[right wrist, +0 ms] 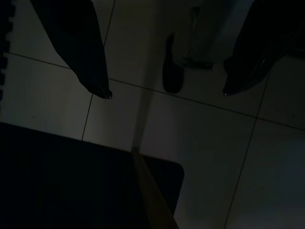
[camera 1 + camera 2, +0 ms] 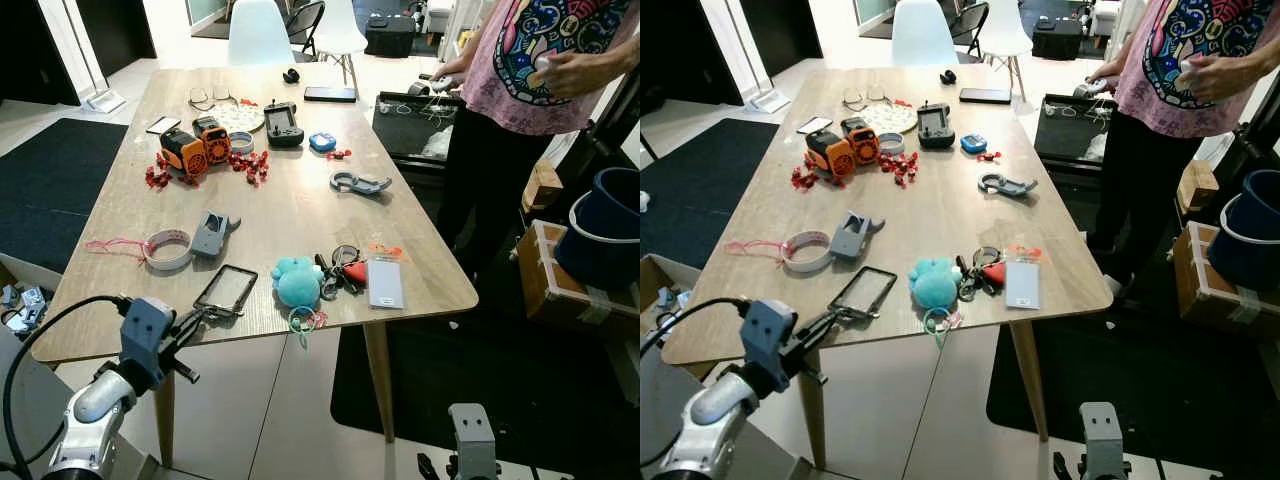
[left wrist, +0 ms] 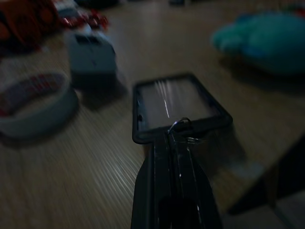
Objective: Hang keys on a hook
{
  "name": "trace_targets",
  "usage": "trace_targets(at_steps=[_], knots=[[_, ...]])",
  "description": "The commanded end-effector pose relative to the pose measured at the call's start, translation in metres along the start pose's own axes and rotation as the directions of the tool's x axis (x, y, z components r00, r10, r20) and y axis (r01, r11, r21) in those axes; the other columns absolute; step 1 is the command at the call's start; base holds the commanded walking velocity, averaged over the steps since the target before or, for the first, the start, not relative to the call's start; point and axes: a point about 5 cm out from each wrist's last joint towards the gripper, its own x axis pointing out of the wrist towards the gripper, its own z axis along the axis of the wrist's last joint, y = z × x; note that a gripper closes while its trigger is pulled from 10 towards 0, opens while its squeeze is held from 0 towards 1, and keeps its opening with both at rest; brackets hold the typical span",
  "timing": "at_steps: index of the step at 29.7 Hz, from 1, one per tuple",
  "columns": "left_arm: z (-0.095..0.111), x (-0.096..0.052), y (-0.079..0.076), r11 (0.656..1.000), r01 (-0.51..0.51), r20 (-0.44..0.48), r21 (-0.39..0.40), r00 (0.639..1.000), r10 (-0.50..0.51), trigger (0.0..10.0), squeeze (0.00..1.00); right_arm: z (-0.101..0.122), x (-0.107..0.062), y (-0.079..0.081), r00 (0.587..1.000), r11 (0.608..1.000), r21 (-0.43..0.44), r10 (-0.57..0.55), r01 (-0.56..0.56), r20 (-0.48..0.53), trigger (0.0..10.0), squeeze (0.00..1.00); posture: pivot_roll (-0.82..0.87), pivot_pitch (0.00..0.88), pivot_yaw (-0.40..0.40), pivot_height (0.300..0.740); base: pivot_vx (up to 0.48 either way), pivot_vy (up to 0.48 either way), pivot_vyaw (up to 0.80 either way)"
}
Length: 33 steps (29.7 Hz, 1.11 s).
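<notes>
- My right tool [image 1: 164, 88] hangs idle over the tiled floor, its fingers spread wide and holding nothing.
- My left tool [image 3: 178, 136] reaches to the near table [image 2: 300, 215] edge, fingers pinched together on a small wire ring [image 3: 180, 125], which sits at the near rim of a black-framed card holder [image 2: 227, 289].
- I judge the pickup is in hand; a lift would need this pinch to hold.
- The keys [image 2: 335, 272] lie further off toward my right side: a dark metal bunch with a red tag, beside a teal plush [image 2: 298, 282].
- I can pick out a grey hook-shaped clip on the table, beyond the keys.
</notes>
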Motion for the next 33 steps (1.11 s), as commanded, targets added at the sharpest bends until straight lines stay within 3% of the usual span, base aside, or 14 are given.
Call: trace_targets(at_steps=[1,8,11,14,16,17,20,21,22,24,28,31,32,33], knots=[[0.012,0.001,0.006,1.0,0.005,0.05,-0.017,0.999,-0.004,0.0,0.0,-0.005,-0.001,0.001,1.0,1.0,0.016,-0.006,0.007,-0.013,10.0,0.0,0.02,0.1,0.0,0.74,0.0,0.0,0.0],[0.054,0.0,0.019,0.979,0.151,0.23,-0.136,0.966,-0.117,0.0,0.0,-0.004,-0.001,0.001,1.0,1.0,0.014,-0.007,0.007,-0.012,10.0,0.0,0.03,0.09,-0.003,0.74,0.0,0.0,0.0],[0.057,-0.002,0.019,0.976,0.166,0.24,-0.139,0.962,-0.129,0.0,0.0,-0.004,0.0,0.001,1.0,1.0,0.014,-0.006,0.006,-0.012,10.0,0.0,0.03,0.09,-0.003,0.74,0.0,0.0,0.0],[0.065,-0.011,0.018,0.947,0.275,0.284,-0.168,0.933,-0.22,0.0,0.0,-0.002,0.0,0.003,1.0,1.0,0.014,-0.003,0.004,-0.01,10.0,0.0,0.03,0.084,-0.004,0.74,0.0,0.0,0.0],[0.067,-0.023,0.009,0.866,0.434,0.289,-0.248,0.887,-0.361,0.0,0.0,-0.002,0.001,0.003,1.0,1.0,0.014,-0.001,0.001,-0.009,10.0,0.0,0.04,0.082,-0.004,0.74,0.0,0.0,0.0],[0.067,-0.023,0.009,0.866,0.434,0.289,-0.248,0.887,-0.361,0.0,0.0,-0.002,0.001,0.003,1.0,1.0,0.014,-0.001,0.001,-0.009,10.0,0.0,0.04,0.082,-0.004,0.74,0.0,0.0,0.0],[0.056,-0.044,-0.006,0.729,0.586,0.199,-0.354,0.808,-0.554,0.0,0.0,-0.002,0.001,0.004,1.0,1.0,0.013,0.0,0.0,-0.01,10.0,0.0,0.04,0.075,-0.004,0.74,0.0,0.0,0.0],[0.056,-0.044,-0.006,0.729,0.586,0.199,-0.354,0.808,-0.554,0.0,0.0,-0.002,0.001,0.004,1.0,1.0,0.013,0.0,0.0,-0.01,10.0,0.0,0.04,0.075,-0.004,0.74,0.0,0.0,0.0],[0.049,-0.052,-0.012,0.693,0.614,0.15,-0.377,0.779,-0.608,0.0,0.0,-0.002,0.001,0.004,1.0,1.0,0.013,0.0,0.0,-0.01,10.0,0.0,0.04,0.074,-0.005,0.74,0.0,0.0,0.0],[0.029,-0.067,-0.021,0.667,0.623,0.044,-0.409,0.743,-0.667,0.0,0.0,-0.002,0.001,0.004,1.0,1.0,0.012,0.001,-0.001,-0.009,10.0,0.0,0.04,0.074,-0.005,0.74,0.0,0.0,0.0],[-0.003,-0.085,-0.032,0.672,0.595,-0.101,-0.441,0.711,-0.695,0.0,0.0,-0.002,0.001,0.004,1.0,1.0,0.01,0.001,-0.001,-0.01,10.0,0.0,0.04,0.059,-0.007,0.74,0.0,0.0,0.0],[-0.008,-0.088,-0.034,0.671,0.591,-0.122,-0.447,0.703,-0.7,0.0,0.0,-0.002,0.001,0.004,1.0,1.0,0.01,0.001,-0.001,-0.01,10.0,0.0,0.04,0.058,-0.007,0.74,0.0,0.0,0.0],[-0.016,-0.09,-0.036,0.696,0.556,-0.147,-0.454,0.723,-0.675,0.0,0.0,-0.001,0.001,0.004,1.0,1.0,0.009,0.002,-0.002,-0.01,10.0,0.0,0.04,0.057,-0.008,0.74,0.0,0.0,0.0],[-0.035,-0.088,-0.035,0.789,0.431,-0.226,-0.438,0.796,-0.561,0.0,0.0,-0.001,0.001,0.005,1.0,1.0,0.007,0.004,-0.004,-0.01,10.0,0.0,0.04,0.057,-0.01,0.74,0.0,0.0,0.0]])
